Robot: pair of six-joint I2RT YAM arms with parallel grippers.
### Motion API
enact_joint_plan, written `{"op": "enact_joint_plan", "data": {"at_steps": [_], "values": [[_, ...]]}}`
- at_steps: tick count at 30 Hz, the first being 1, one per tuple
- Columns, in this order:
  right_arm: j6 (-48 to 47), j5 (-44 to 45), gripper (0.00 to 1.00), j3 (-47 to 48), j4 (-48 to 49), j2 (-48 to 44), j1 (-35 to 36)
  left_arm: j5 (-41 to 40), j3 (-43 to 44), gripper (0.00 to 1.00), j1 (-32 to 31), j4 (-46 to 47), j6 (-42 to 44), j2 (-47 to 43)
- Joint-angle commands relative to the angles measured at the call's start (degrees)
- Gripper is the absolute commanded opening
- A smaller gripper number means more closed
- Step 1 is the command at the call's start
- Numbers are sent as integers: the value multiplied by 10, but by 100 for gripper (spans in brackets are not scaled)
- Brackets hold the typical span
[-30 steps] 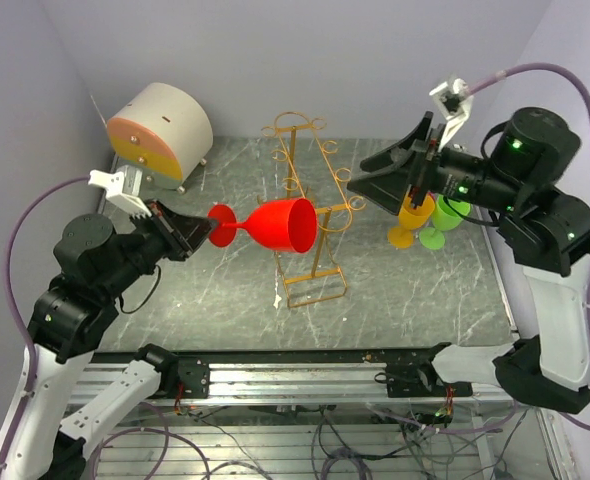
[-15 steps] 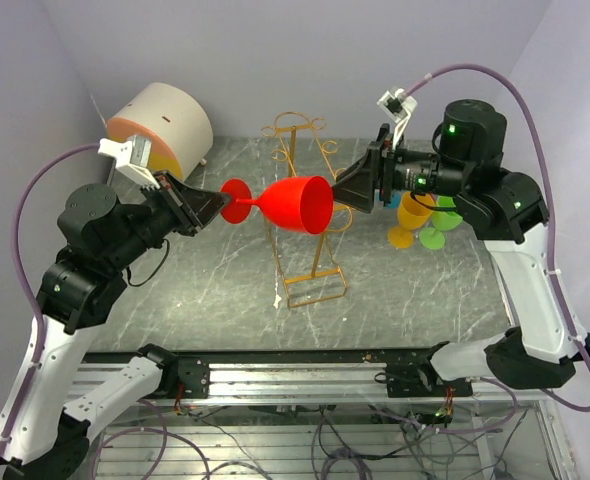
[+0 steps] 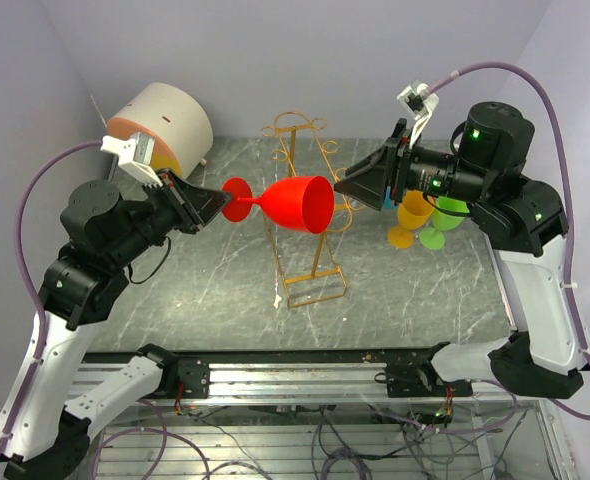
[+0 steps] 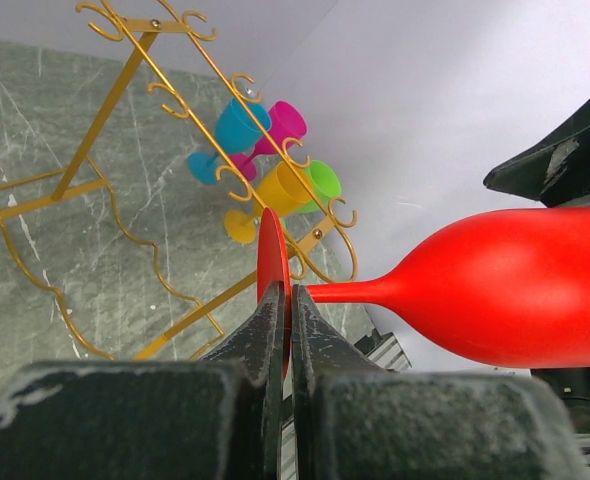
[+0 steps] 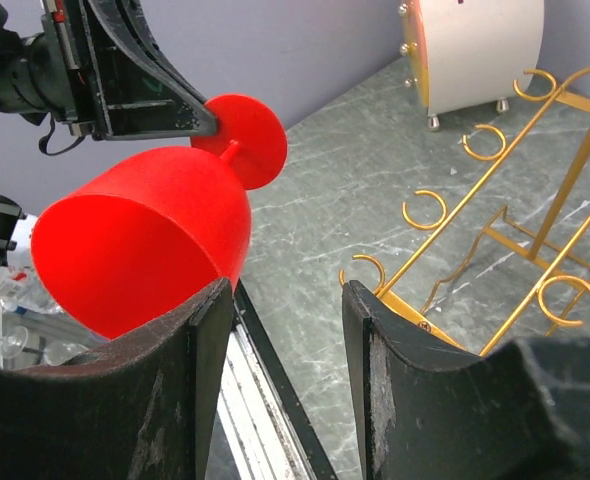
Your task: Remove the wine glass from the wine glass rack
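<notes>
The red wine glass [image 3: 300, 205] lies on its side in the air, bowl opening toward the right. My left gripper [image 3: 220, 203] is shut on its round foot [image 4: 272, 260]; its fingers pinch the disc edge-on. The golden wire wine glass rack [image 3: 310, 270] stands on the table below and behind the glass. In the right wrist view the glass [image 5: 145, 240] is apart from the rack's hooks [image 5: 535, 210]. My right gripper [image 3: 350, 185] is open and empty just right of the bowl's rim; its left finger [image 5: 190, 380] sits close against the bowl.
A white drum with an orange face [image 3: 160, 130] stands at the back left. Orange [image 3: 413, 225] and green [image 3: 440, 230] glasses stand on the table at right under my right arm; blue [image 4: 237, 125] and pink ones stand beside them. Walls close in on both sides.
My left gripper has lifted the red glass up and slightly right. My right arm swung left toward the bowl, then eased back a little to the right.
</notes>
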Motion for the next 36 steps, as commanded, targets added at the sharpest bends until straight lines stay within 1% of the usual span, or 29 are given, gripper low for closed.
{"op": "enact_joint_plan", "data": {"at_steps": [1,9,17,29,31,33,35,36], "values": [[4,-12,47,11,17,-9,3,9,25,7,1,21,7,10],[5,-24,47,-8,31,-21,2,18,36,7,1,30,6,31],[2,-31,47,-5,28,-13,2,35,36,7,0,57,-7,48],[3,-40,47,-39,55,1,3,54,37,7,1,82,-22,60],[7,-44,44,-40,62,3,3,55,38,7,1,80,-20,63],[10,-47,35,-39,66,7,3,54,36,7,0,83,-20,64],[12,-39,17,-31,60,13,3,55,34,8,0,85,-21,66],[11,-33,9,-26,57,16,3,55,34,10,0,84,-20,67]]}}
